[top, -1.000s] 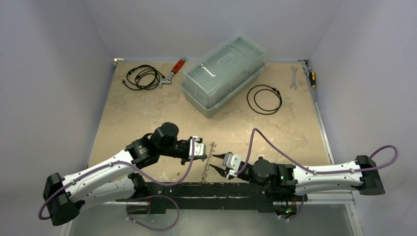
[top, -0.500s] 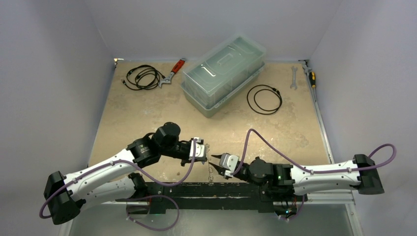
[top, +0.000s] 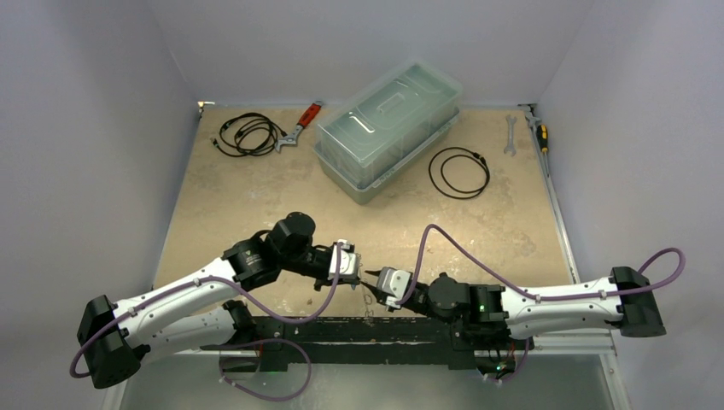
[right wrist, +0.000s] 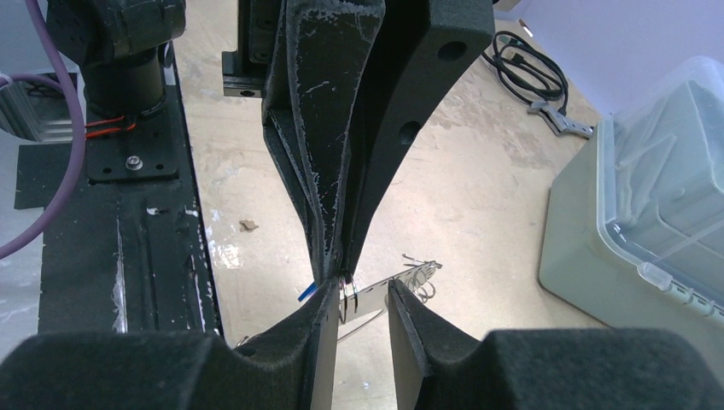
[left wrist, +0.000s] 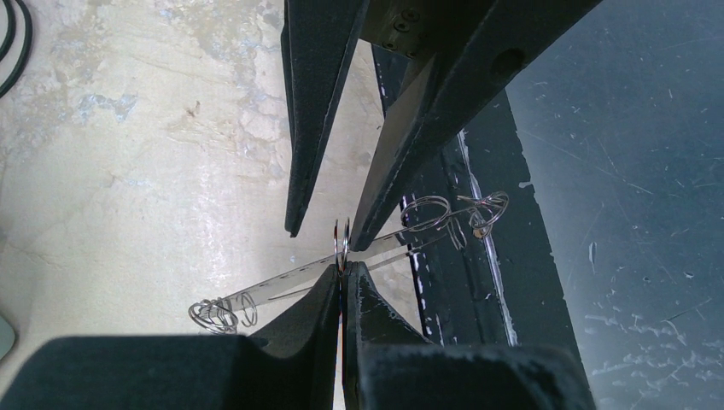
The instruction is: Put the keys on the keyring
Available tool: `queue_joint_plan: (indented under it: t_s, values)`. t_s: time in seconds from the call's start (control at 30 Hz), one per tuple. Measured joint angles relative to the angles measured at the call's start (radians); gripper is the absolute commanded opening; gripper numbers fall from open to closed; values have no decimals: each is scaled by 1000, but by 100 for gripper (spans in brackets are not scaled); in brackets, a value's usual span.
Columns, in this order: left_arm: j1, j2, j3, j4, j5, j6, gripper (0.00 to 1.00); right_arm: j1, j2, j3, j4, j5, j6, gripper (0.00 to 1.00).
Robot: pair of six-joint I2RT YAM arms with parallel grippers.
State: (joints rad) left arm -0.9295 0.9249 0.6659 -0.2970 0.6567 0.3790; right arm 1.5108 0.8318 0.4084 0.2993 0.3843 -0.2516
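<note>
My left gripper (left wrist: 343,266) is shut on a small double wire ring (left wrist: 341,243) at the top of the keyring. The keyring (left wrist: 282,286) hangs edge-on below it as a pale silvery strip. Small wire loops (left wrist: 215,313) sit at its ends. My right gripper (left wrist: 326,239) meets the left one tip to tip, open, with its fingers astride that ring. In the right wrist view the ring (right wrist: 346,295) lies by the left pad of my right gripper (right wrist: 360,290). A blue sliver (right wrist: 309,292), one of the keys, peeks out behind. In the top view both grippers (top: 357,272) (top: 373,286) meet near the table's front edge.
A clear lidded plastic box (top: 388,128) stands at the back. Black cable coils (top: 248,132) (top: 458,171) lie on either side of it, with a red-handled wrench (top: 303,124) by the left coil. A spanner (top: 510,132) and a screwdriver (top: 540,130) are at the far right. The black base rail (top: 367,329) is just below the grippers.
My right gripper has narrowed its jaws at the left gripper's tips. The left gripper has shifted slightly toward the front edge with the keyring.
</note>
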Motion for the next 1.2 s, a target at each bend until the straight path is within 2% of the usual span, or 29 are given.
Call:
queue_joint_plan:
  t_s: [0.5, 1.0, 1.2]
  values:
    - [0, 0, 0, 0, 24, 0, 0, -5, 26, 2, 4, -9, 1, 26]
    - [-3, 8, 0, 2, 24, 0, 0, -6, 33, 2, 2, -31, 3, 12]
    - [-8, 11, 0, 0, 24, 1, 0, -6, 33, 2, -2, -35, 5, 3]
